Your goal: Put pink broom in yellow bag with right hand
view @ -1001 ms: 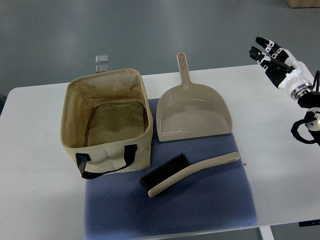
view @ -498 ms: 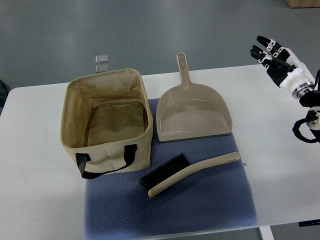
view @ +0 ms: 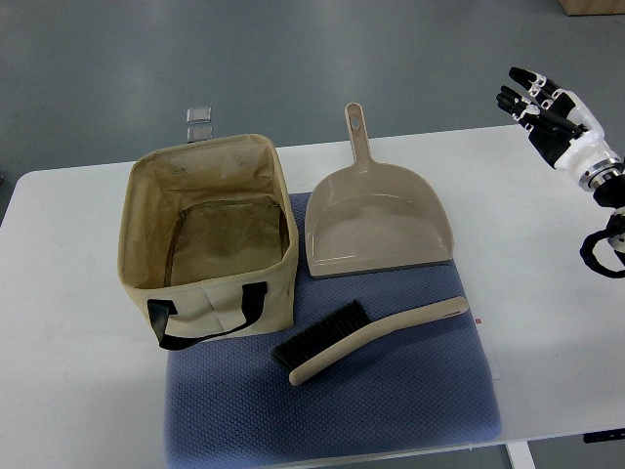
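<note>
The pinkish-beige broom (view: 366, 337) with black bristles lies flat on the blue mat (view: 391, 410), handle pointing right. The yellow-beige bag (view: 207, 239) stands open at the mat's left, empty inside, with a black strap at its front. My right hand (view: 540, 103) is raised at the far right edge, above the table's back right corner, fingers spread and empty, far from the broom. The left arm is out of view.
A matching dustpan (view: 377, 220) lies behind the broom, handle pointing away. A small clear object (view: 199, 121) sits behind the bag. The white table (view: 68, 371) has bare surface left and right of the mat.
My right hand has drifted a little to the right and up toward the picture's edge. The broom, bag and dustpan have not moved.
</note>
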